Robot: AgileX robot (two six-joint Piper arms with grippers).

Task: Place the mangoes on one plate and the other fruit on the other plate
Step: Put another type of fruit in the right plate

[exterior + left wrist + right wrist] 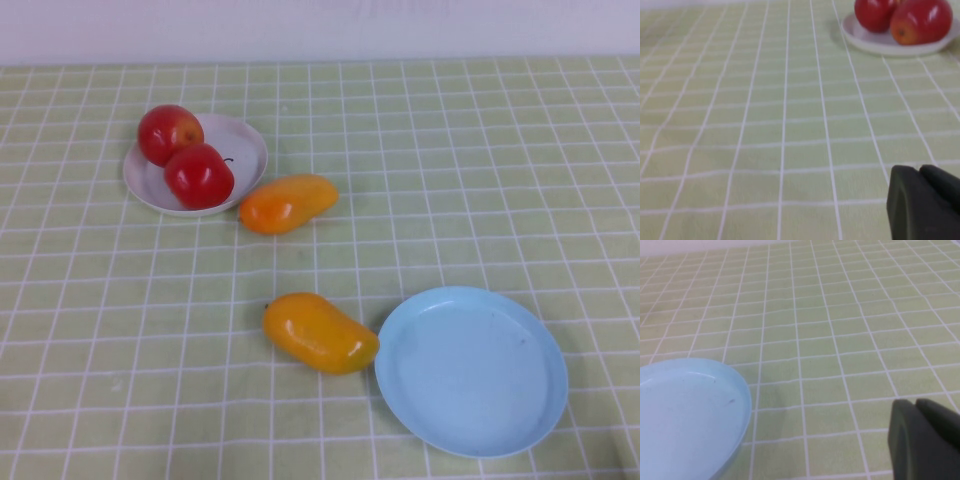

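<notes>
1. On my left wrist feed the left gripper (927, 200) shows as a dark block at the frame's lower corner, its jaws together and holding nothing, low over the bare cloth.
2. On my right wrist feed the right gripper (925, 440) looks the same: jaws together, empty, low over the cloth beside the blue plate (685, 415).
3. Neither arm reaches into my high view, so both sit pulled back toward the robot's side; I cannot read their joint poses.
4. From the left gripper, the white plate (880, 42) lies well ahead, with the two red apples (917, 20) on it.
5. In the high view the white plate (245, 145) sits at the far left; the apples (198, 175) touch each other on its left part.
6. One mango (287, 203) lies on the cloth just beside that plate's right rim.
7. The second mango (320, 332) lies nearer the robot, its tip touching or almost touching the rim of the blue plate (470, 375), which holds nothing.
8. The surface (480, 180) wears a light green cloth with a white grid; a pale wall (320, 25) runs along its far edge.
</notes>
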